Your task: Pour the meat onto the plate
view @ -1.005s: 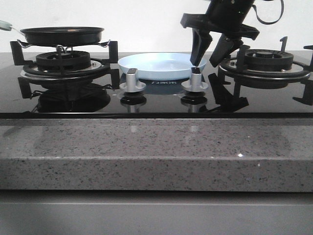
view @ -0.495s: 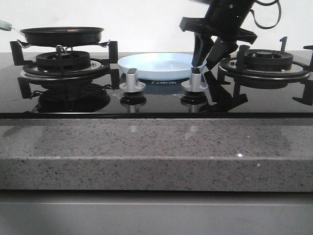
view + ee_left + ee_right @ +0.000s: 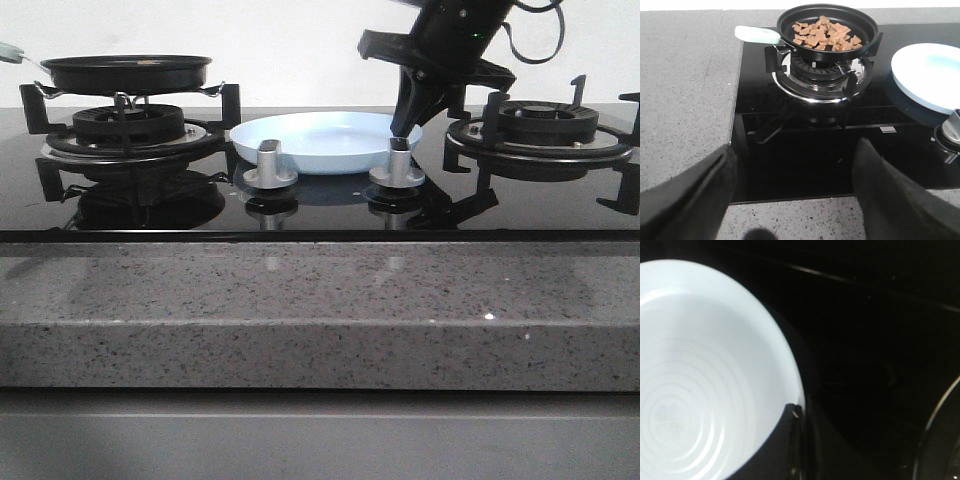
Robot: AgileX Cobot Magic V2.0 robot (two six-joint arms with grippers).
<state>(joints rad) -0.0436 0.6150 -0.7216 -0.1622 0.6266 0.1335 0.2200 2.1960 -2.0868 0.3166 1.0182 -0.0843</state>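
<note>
Counter (image 3: 300,300): grey speckled stone look, polished, faint sheen.
Hob (image 3: 320,205): black glass, highly glossy, mirrors the knobs and grates.
Knobs (image 3: 270,165): silver, metallic satin finish.
Grates (image 3: 130,125): black, matt, cast-metal look.
Pan (image 3: 827,27): black, smooth, semi-matt; handle (image 3: 757,34) pale, smooth, plastic look.
Plate (image 3: 325,140): pale blue, smooth, glazed, faint concentric rings inside.
Meat (image 3: 824,35): reddish-brown, rough, dull.
Left gripper (image 3: 795,200): jaws matt black.

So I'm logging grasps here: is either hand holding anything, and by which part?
The right hand is shut on the plate, pinching its right rim. The left hand is open, holding nothing.
</note>
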